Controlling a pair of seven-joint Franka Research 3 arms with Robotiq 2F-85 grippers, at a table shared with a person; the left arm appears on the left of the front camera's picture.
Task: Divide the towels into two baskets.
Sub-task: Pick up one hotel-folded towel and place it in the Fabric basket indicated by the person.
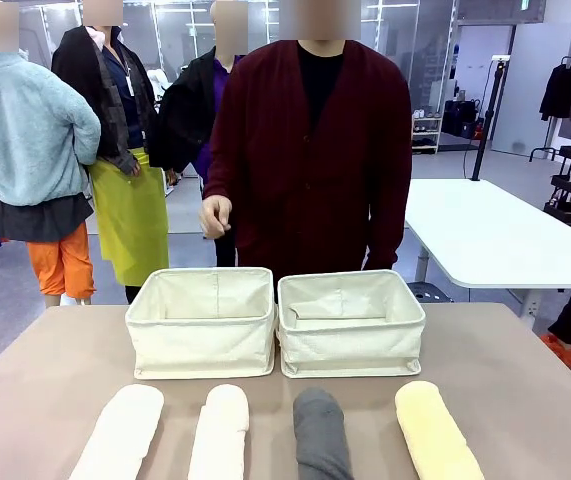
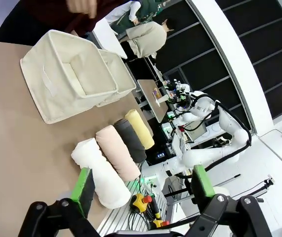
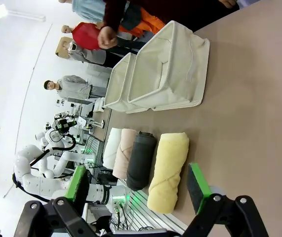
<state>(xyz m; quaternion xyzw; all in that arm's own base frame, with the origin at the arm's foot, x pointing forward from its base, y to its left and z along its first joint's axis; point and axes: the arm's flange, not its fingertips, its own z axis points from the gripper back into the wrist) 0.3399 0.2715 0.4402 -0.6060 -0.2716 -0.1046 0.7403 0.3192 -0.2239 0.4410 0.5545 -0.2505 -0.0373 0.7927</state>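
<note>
While left gripper (image 2: 143, 187) and right gripper (image 3: 137, 181) hang wide open and empty, nothing is sorted.
White towel (image 1: 120, 435), cream towel (image 1: 219, 432), dark grey towel (image 1: 322, 432) and pale yellow towel (image 1: 435, 430) lie in a row robot-side of the baskets (image 1: 201, 350); best to grasp each mid-length, two per basket.

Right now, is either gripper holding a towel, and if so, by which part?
Nothing is held. The left gripper and the right gripper are both open and empty. The four towels lie untouched in a row on the table.
</note>
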